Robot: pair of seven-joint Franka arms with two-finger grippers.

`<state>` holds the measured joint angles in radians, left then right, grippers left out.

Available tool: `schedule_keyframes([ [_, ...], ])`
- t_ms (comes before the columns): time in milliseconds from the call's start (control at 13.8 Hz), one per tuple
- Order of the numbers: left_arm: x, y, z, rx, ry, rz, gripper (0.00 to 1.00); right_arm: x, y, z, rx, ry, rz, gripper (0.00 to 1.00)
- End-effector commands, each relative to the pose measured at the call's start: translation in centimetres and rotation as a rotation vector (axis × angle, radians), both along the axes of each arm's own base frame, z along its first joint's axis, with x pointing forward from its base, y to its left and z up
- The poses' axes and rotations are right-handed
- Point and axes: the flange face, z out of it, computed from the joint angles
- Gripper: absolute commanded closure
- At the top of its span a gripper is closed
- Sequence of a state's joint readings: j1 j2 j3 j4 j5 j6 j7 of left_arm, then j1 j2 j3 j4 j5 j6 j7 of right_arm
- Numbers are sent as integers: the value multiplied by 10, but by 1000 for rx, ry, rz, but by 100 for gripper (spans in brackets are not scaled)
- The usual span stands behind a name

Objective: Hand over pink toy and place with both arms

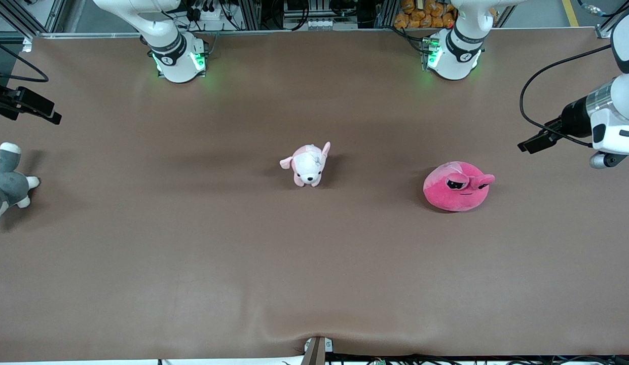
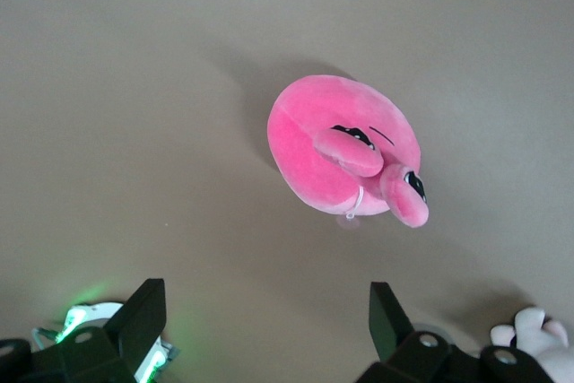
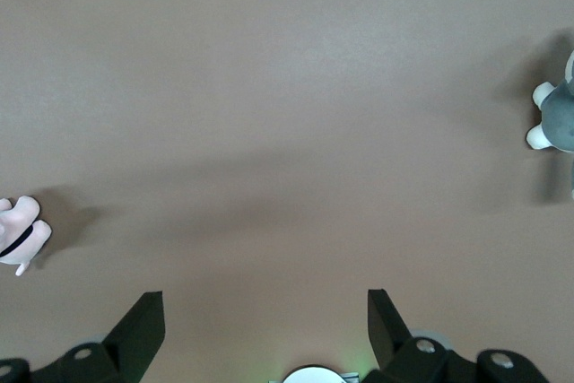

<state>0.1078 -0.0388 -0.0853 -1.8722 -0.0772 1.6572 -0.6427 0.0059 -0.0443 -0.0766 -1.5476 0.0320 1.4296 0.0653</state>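
The pink toy point(image 1: 458, 186), a round hot-pink blob plush with half-lidded black eyes, lies on the brown table toward the left arm's end. In the left wrist view the pink toy point(image 2: 336, 154) sits apart from the fingers. My left gripper point(image 1: 528, 145) hovers over the table at that end, to the side of the toy, open and empty. From its own wrist camera the left gripper point(image 2: 267, 298) shows bare table between its fingers. My right gripper point(image 1: 51, 116) hangs open and empty over the right arm's end of the table; the right gripper point(image 3: 265, 304) has only table under it.
A pale pink-and-white puppy plush point(image 1: 308, 165) stands mid-table, also seen as the puppy plush point(image 2: 538, 334) and the puppy plush point(image 3: 18, 230). A grey-and-white plush point(image 1: 5, 185) lies at the right arm's end, to the side of the right gripper. Both arm bases point(image 1: 177, 56) stand along the table's edge.
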Motion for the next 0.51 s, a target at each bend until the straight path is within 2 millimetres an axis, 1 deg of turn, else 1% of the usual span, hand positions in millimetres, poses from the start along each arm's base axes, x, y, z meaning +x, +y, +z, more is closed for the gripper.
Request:
schedule_keyframes([
  [0, 6, -3, -13, -3, 6, 92, 0, -5, -7, 9, -14, -12, 6, 0],
  [73, 8, -5, -18, 3, 14, 122, 0, -5, -7, 9, -16, -15, 10, 0],
  [218, 10, -11, -21, 12, 17, 165, 0, -5, -4, 9, -18, -15, 13, 0],
  [290, 12, -11, -24, 16, 20, 179, 0, -5, -4, 8, -17, -13, 15, 0],
  [435, 14, -11, -24, 18, 20, 213, 0, -5, -8, 9, -20, -14, 10, 0],
])
